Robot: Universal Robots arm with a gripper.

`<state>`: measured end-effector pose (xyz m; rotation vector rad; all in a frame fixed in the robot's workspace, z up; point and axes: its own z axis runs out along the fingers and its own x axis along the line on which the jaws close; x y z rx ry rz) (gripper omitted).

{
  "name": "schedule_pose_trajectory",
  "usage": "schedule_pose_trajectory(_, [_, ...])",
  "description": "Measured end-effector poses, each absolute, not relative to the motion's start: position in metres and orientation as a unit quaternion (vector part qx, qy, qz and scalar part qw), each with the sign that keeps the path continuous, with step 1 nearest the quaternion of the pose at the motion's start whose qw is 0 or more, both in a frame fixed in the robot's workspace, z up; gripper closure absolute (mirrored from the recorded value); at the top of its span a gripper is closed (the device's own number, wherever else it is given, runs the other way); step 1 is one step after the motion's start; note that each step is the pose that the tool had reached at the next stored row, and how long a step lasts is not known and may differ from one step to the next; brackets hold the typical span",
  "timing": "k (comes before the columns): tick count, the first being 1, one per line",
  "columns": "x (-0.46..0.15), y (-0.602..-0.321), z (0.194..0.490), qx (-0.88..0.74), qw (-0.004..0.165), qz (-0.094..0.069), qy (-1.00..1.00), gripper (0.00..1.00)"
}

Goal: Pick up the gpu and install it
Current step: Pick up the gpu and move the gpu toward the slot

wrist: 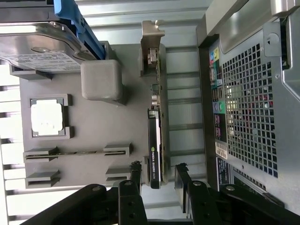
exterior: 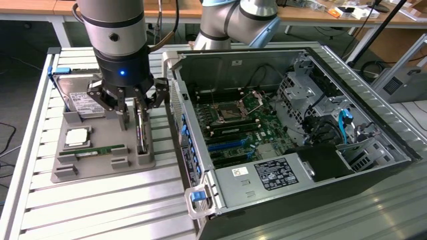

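Exterior view | progress: gpu [exterior: 141,132] is standing on edge in the grey tray [exterior: 100,167] beside the open case [exterior: 373,150], not yet lifted; pickup and install are both remaining | pose: arm is pointing straight down over the tray, gripper [exterior: 133,112] is hanging only partly open, its fingers [wrist: 136,176] straddling the card's end, not clamping it.
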<state>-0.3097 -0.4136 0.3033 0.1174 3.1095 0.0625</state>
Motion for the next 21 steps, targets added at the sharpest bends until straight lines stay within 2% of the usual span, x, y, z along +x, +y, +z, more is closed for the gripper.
schedule_pose_trajectory(21, [-0.3097, -0.4136, 0.2954, 0.038, 0.015, 0.019, 0.999, 0.58])
